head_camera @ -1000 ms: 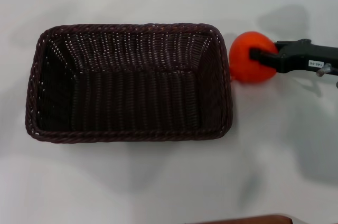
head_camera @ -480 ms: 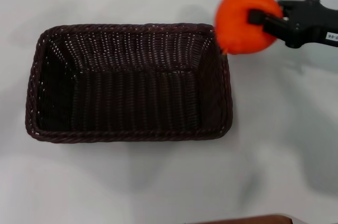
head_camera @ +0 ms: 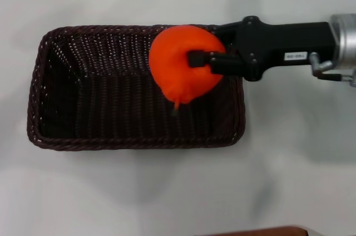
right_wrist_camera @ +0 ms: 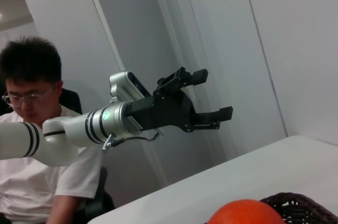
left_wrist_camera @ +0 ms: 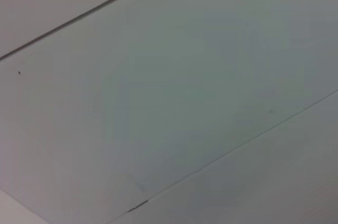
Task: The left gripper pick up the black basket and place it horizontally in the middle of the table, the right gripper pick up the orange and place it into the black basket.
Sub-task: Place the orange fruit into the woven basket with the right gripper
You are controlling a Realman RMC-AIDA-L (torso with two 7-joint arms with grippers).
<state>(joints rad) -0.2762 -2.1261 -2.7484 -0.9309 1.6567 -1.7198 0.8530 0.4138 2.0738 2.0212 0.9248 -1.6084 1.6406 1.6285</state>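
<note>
- Black basket [head_camera: 133, 88] lies lengthwise on the white desk [head_camera: 289, 163], directly beneath the right gripper [head_camera: 196, 59]; its woven floor appears bare, ready for the fruit.
- Right gripper reaches in over the basket's right end, jaws clamped on the orange, likely held high to clear the braided rim.
- Left gripper [right_wrist_camera: 203, 94] hangs raised well away, jaws apart, out of the way.
- Orange [head_camera: 183, 63] sits between the jaws, above the basket's interior, unreleased.
</note>
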